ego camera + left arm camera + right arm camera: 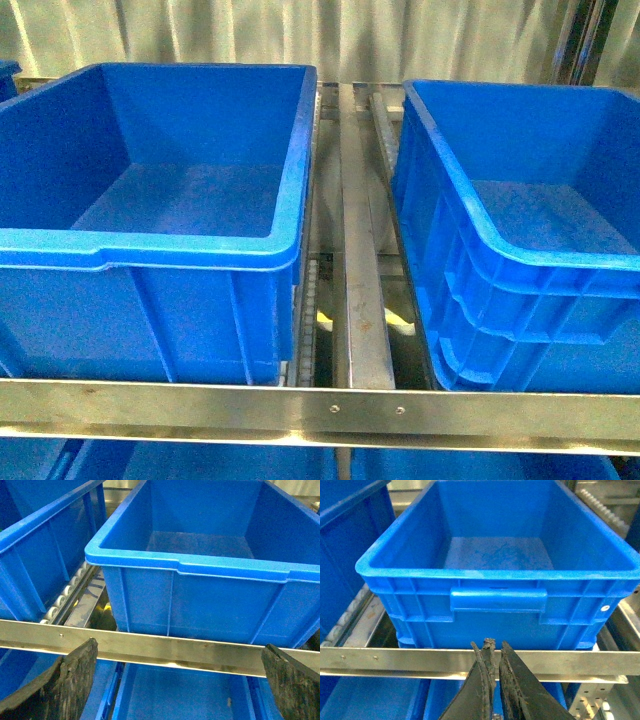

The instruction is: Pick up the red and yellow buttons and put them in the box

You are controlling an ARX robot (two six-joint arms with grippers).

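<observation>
Red and yellow buttons do not show in any of the three views, so where they lie cannot be told.

From the front, two deep, open-topped boxes sit side by side on a rack. The left blue plastic box (150,250) and the right blue plastic box (520,250) stand apart, and a long grey metal strip (360,260) runs between them, away from the camera. Both show blue floors. A flat silver metal crossbar (320,410) with two small screws runs along the front of the rack, just below the boxes. More blue plastic shows beneath it on a lower level.

The left gripper (180,646) hangs in front of the crossbar (165,650). Its two dark, worn fingers (70,680) are spread wide apart with nothing between them. Beyond it stands the left box (200,605), beside a track of small white rollers (62,597).

The right gripper (491,645) faces the right box (497,600) at its moulded handle. Its black fingers (515,680) are pressed nearly together in a narrow wedge, and nothing can be made out between them.
</observation>
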